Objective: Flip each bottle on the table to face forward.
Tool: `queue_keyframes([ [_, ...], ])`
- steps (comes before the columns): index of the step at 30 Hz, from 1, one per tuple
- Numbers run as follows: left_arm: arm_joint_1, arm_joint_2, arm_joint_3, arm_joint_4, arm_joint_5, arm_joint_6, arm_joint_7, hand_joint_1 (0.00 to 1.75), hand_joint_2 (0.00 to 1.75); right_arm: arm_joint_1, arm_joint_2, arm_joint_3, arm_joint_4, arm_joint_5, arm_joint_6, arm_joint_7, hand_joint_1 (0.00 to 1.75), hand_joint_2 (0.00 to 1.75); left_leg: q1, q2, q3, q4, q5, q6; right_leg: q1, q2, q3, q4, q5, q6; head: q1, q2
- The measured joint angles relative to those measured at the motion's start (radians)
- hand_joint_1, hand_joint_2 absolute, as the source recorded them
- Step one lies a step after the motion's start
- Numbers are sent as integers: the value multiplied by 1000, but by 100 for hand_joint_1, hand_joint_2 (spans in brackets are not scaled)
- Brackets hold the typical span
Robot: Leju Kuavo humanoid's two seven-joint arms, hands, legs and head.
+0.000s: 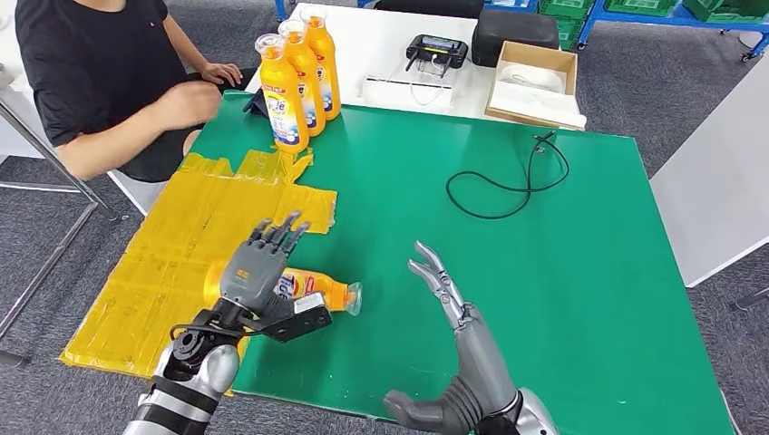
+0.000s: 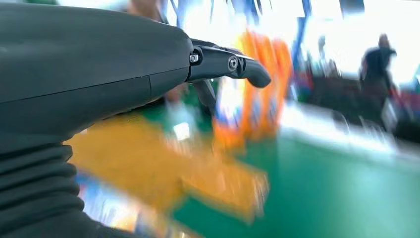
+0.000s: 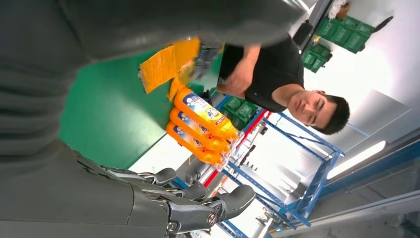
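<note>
**A:** What is hard to make out?

**B:** The left hand (image 1: pixel 257 263) is moving fast, well above an orange bottle (image 1: pixel 313 288) lying on its side, hiding its middle. The fingers reach past it, slightly spread; they do not clamp it. The left wrist view is badly blurred. The bottle's clear cap points toward the right hand (image 1: pixel 442 288), which is raised nearby, fingers straight and apart, holding nothing.

**A:** Where does that bottle lie?

**B:** At the near left of the green table (image 1: pixel 562 272), at the edge of a patch of yellow tape (image 1: pixel 181 254).

**A:** What else is around?

**B:** Three upright orange bottles (image 1: pixel 299 82) stand in a row at the far left corner. A black cable (image 1: pixel 508 186) loops on the far side. A person in a black shirt (image 1: pixel 100 72) sits just beyond the left corner.

**A:** And the room?

**B:** A white table (image 1: pixel 381 45) behind holds a cardboard box (image 1: pixel 535 86) and a black device (image 1: pixel 437 52). Grey carpet, blue shelving with green crates (image 1: pixel 653 9).
</note>
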Motion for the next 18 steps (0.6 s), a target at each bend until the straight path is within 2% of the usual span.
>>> queue_keyframes([
  [2, 11, -25, 14, -40, 4, 81, 0, 0, 0, 1, 5, 0, 0, 15, -11, -5, 0, 0, 0, 0, 0, 0, 0, 0, 0, 0, 0, 0, 0, 0, 0, 0],
  [4, 24, -57, 33, -102, 101, 72, -23, 0, 0, 4, 15, -1, 0, 37, -30, -5, 0, 0, 0, -1, 0, 0, 0, 0, 0, 0, 0, 0, 0, 0, 0, 0],
  [8, 66, -133, 81, -254, 463, -115, -108, 0, 0, 29, 45, -22, -3, 76, -77, -8, 0, 0, 0, 0, -1, 0, 0, 0, 0, 0, 0, 0, 0, 0, 0, 0],
  [12, 117, -186, 98, -369, 731, -316, -146, 0, 0, 48, 72, -65, -4, 20, -58, -28, 0, 0, -1, 0, -1, 0, -1, 0, 0, 0, -1, 0, 0, 0, 0, 0],
  [15, 176, -216, 101, -428, 869, -369, -160, 0, 0, 72, 88, -100, -4, -28, -49, -43, 0, 0, 0, 0, -1, 0, -1, 0, 0, 0, -1, 0, 0, 0, 0, 0],
  [18, 248, -228, 104, -466, 929, -388, -185, 0, 0, 104, 102, -132, -4, -40, -67, -64, 0, 0, 0, 0, -1, 0, -1, 0, 0, 0, -2, 0, 0, 0, 0, 0],
])
